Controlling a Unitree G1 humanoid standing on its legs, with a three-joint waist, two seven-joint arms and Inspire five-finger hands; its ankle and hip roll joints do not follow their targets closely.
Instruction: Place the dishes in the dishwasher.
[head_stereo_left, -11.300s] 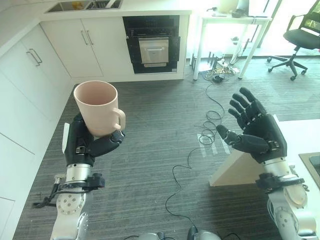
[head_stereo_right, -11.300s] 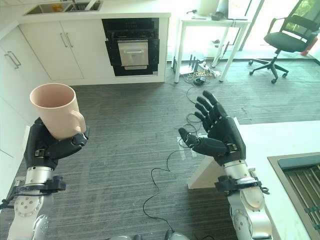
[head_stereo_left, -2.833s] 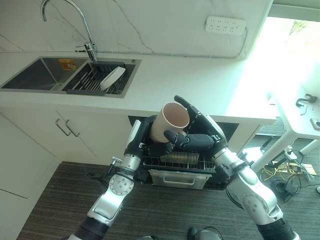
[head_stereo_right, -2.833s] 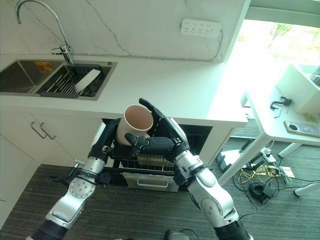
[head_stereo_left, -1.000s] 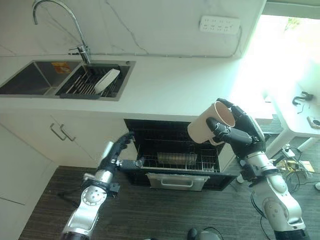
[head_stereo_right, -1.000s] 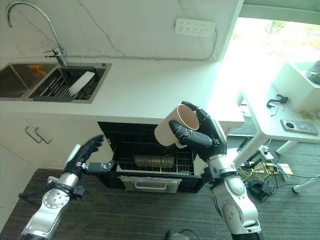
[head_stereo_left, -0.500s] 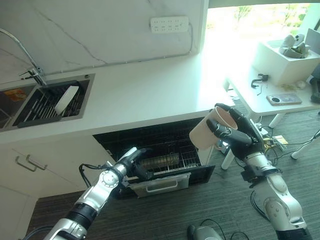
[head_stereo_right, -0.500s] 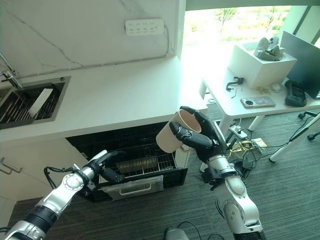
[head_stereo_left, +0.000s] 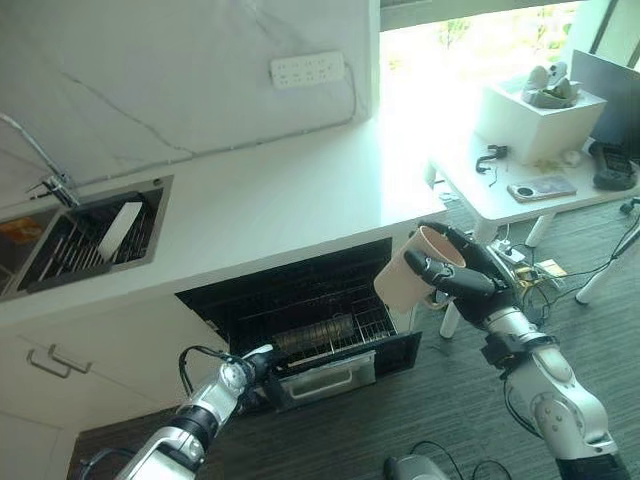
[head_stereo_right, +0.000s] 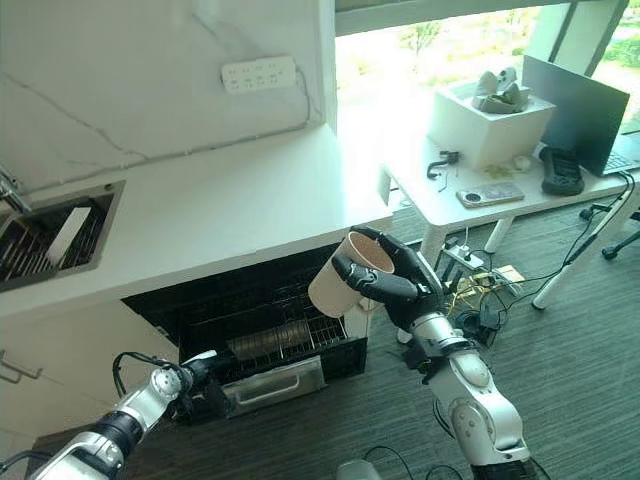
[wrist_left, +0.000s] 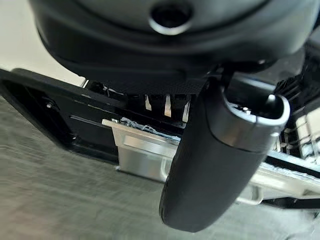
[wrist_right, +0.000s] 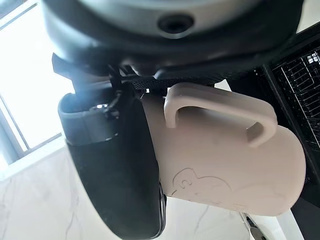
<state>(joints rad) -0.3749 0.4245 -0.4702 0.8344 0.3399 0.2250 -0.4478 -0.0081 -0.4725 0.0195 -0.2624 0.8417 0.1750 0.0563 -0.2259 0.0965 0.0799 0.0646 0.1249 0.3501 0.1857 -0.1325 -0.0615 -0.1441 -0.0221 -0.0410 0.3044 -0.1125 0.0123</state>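
Mug (head_stereo_left: 404, 280): pale pink, loop handle, tilted, clasped by right hand (head_stereo_left: 470, 281) fingers and thumb above the open dishwasher (head_stereo_left: 310, 310). Left hand (head_stereo_right: 195, 378) at the pulled-out rack's front; its fingers are spread open.

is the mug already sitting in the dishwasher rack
No, the right hand holds the pink mug in the air, tilted, above and in front of the pulled-out dishwasher rack.
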